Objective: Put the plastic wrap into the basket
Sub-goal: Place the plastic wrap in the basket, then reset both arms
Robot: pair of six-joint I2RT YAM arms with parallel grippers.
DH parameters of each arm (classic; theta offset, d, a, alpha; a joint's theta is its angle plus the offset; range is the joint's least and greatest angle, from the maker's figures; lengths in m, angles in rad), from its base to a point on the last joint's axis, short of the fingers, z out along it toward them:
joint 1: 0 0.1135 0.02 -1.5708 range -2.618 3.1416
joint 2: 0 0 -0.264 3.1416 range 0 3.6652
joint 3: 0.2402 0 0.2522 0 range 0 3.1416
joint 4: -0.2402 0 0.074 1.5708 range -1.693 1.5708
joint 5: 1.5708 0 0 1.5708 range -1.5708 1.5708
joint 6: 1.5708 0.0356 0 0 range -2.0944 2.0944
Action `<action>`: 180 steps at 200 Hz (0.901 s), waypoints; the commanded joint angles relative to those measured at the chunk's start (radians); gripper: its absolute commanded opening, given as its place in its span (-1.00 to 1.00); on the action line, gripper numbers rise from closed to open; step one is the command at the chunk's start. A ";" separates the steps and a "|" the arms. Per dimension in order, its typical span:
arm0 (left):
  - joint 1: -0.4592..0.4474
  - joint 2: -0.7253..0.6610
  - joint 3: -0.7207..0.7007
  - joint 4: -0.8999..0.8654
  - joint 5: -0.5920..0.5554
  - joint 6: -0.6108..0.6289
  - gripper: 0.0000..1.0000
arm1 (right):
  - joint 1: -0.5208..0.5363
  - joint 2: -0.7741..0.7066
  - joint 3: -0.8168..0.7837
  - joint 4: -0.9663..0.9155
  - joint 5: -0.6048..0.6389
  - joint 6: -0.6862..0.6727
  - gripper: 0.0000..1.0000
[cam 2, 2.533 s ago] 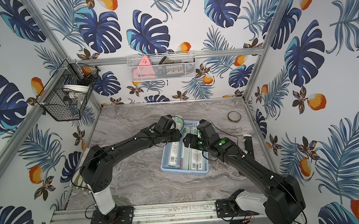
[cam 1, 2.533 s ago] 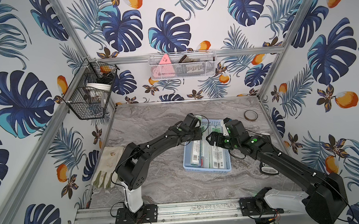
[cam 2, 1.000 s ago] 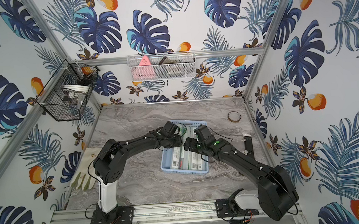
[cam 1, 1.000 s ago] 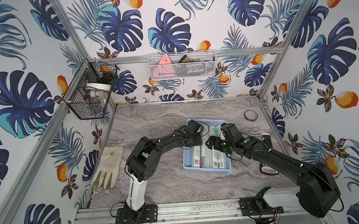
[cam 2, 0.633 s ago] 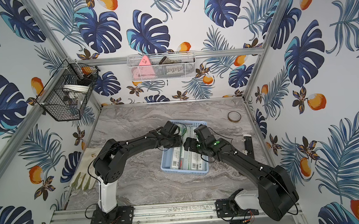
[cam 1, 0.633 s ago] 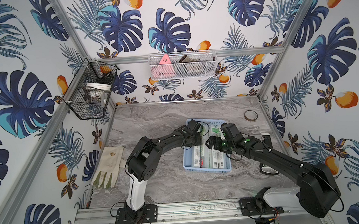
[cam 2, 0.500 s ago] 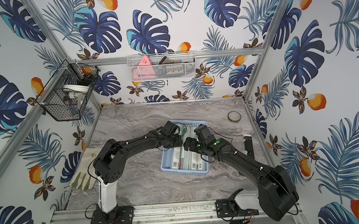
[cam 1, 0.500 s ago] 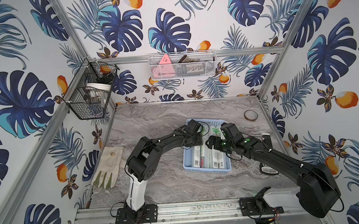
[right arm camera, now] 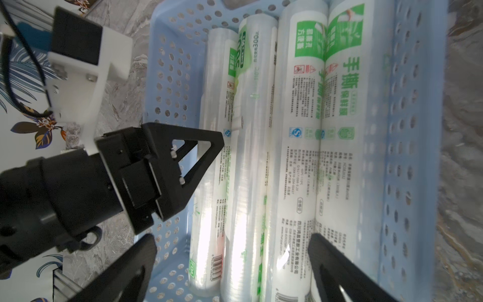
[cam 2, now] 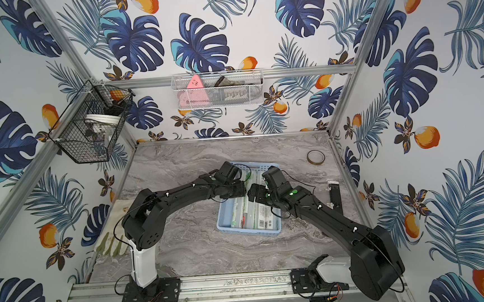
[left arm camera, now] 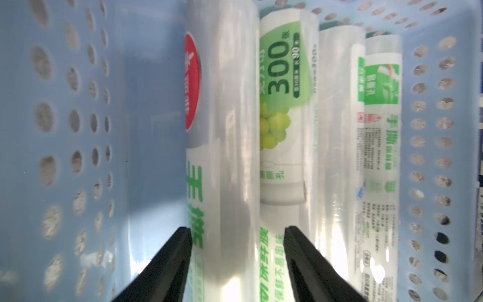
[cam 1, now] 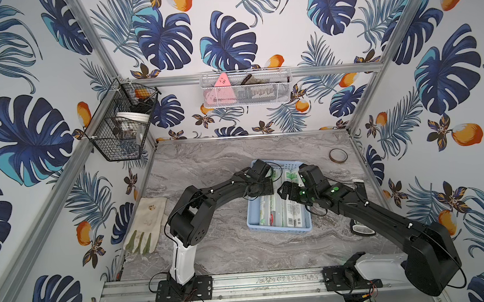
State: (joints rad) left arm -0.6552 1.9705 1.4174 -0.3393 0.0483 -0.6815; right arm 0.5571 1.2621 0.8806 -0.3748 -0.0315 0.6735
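All four rolls of plastic wrap [cam 1: 289,212] lie side by side along the light-blue basket [cam 1: 280,231]. The basket sits on the marble table [cam 1: 227,254], a little toward 3 o'clock from its middle. The left gripper [left arm camera: 236,230] reaches in from 9 o'clock with its jaws partly apart astride the roll nearest that wall. One finger is right at the wrapper's edge and the other is clear of it, so it grips nothing; I cannot tell whether the near finger touches. The right gripper [right arm camera: 230,239] hangs over the rolls, jaws spread wide and empty. In both top views the two grippers partly cover the rolls' 12 o'clock ends, so the 6 o'clock ends show more clearly. A tape ring [cam 1: 338,156] lies at 2 o'clock from the basket and a glove [cam 1: 148,222] at 9 o'clock. At 4 o'clock a dark object [cam 1: 361,228] is half hidden by the right arm [cam 1: 370,209], and I cannot make it out.
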 commanded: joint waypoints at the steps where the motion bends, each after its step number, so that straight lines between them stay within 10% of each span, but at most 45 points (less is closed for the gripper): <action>1: -0.002 -0.039 -0.010 -0.005 -0.007 0.013 0.34 | -0.002 -0.040 0.015 -0.039 0.077 -0.017 0.89; 56: -0.003 -0.210 -0.109 0.041 -0.093 0.044 0.37 | -0.019 -0.185 0.027 -0.095 0.347 -0.108 0.98; 128: -0.003 -0.551 -0.379 0.198 -0.529 0.198 0.62 | -0.145 -0.260 -0.166 0.258 0.795 -0.473 1.00; 180: 0.138 -0.709 -0.556 0.258 -0.720 0.229 0.98 | -0.359 -0.085 -0.299 0.519 0.712 -0.535 1.00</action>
State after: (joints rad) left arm -0.5980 1.3102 0.9218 -0.1349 -0.5488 -0.4717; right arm 0.2607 1.1320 0.6353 -0.0666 0.7158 0.1963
